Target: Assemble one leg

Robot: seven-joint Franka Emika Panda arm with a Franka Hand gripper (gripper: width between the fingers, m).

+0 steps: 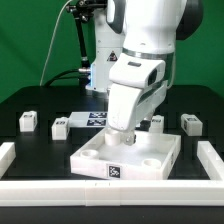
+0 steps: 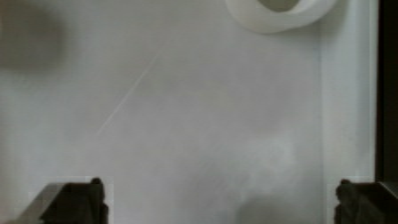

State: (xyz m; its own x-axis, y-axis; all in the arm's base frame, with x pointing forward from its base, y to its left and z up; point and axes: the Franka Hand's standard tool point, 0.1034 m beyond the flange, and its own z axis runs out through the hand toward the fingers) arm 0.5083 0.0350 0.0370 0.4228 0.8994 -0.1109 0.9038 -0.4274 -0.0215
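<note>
The gripper [image 1: 122, 137] hangs low over the white panel [image 1: 150, 160], fingers [image 2: 75, 200] spread wide and empty, with a socket [image 2: 281, 12] ahead. The nearest leg [image 1: 156, 122] lies loose on the table [image 1: 30, 145] just behind the panel, so fitting seems not yet begun. The next move likely calls for closing the fingers right here over the panel.

The large white square panel's [image 1: 142, 172] middle is in plain view; frame edges crop a round socket [image 2: 281, 12] and the jaws.
</note>
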